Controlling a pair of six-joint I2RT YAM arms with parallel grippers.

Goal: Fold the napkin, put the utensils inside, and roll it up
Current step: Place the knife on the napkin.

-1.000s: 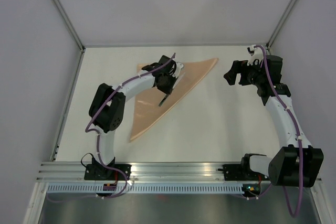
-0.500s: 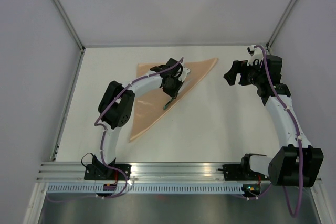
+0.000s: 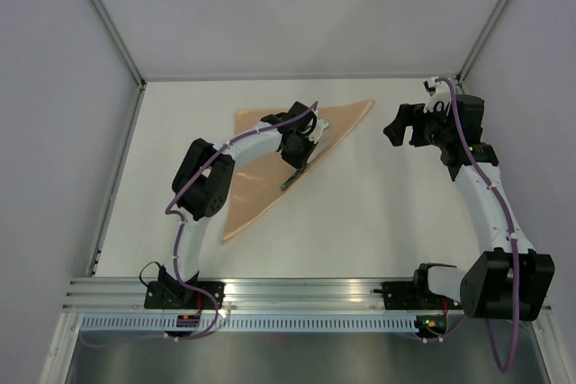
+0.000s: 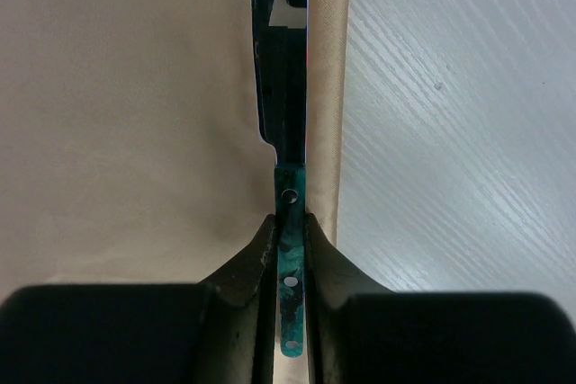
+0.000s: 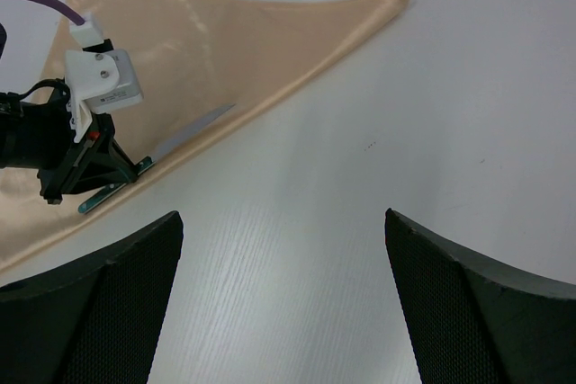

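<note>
**Left fingers clamped on utensil over folded napkin; right fingers wide, off to the side**

- Napkin (image 3: 256, 191): lies flat on the counter (image 3: 360, 213), folded to a triangle. In the top view, one corner is at upper left, one long point reaches upper right, and the third runs down toward lower left. The long folded edge runs diagonally from upper right to lower left.
- Left fingers (image 3: 295, 161): narrow, pinching the dark green handle of one utensil (image 3: 290, 179). They sit over the middle of the napkin's diagonal edge, centre of the top frame.
- Left wrist view: the fingers (image 4: 263, 245) close on the handle from both sides. The utensil (image 4: 281, 87) points straight up the frame. It runs parallel to the napkin's (image 4: 135, 114) right edge and just inside it. Bare counter (image 4: 450, 132) fills the right half.
- Right wrist view: the utensil's flat silvery end (image 5: 191, 130) lies over the napkin (image 5: 225, 33) near its lower edge. The handle's tip sticks out below the left fingers (image 5: 85, 168), about at the cloth's edge. Can't tell whether the metal end touches the cloth or sits just above it.
- Right fingers (image 3: 396, 128): spread wide, holding nothing. They are at upper right in the top view, just beyond the napkin's right-hand point and apart from it. In their own view both pads (image 5: 99, 303) frame bare counter.
- Only this one utensil is visible.
</note>
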